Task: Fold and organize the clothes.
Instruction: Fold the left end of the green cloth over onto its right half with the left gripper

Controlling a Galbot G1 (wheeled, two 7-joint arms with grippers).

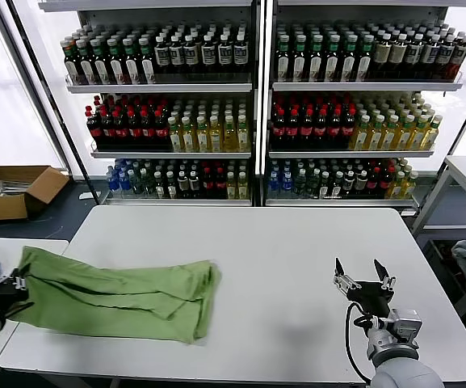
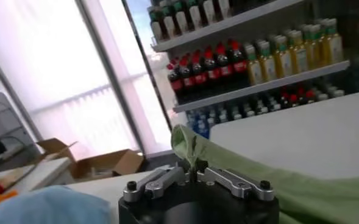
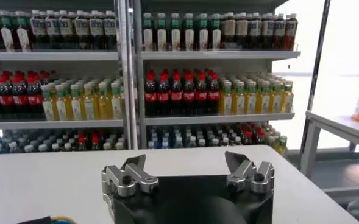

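right gripper [image 1: 364, 275] hovers spread wide above the white table's [image 1: 297, 267] near right corner; left gripper [image 1: 10, 284] pinches the green shirt's [image 1: 128, 295] left edge, garment lying across the table's left; bottle shelves [image 1: 249, 97] behind.

white table [image 1: 297, 267] — green shirt [image 1: 119, 295] on it

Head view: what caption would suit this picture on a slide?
Left hand shut on the edge of a light green soft cotton shirt on the white table; right hand waits open.
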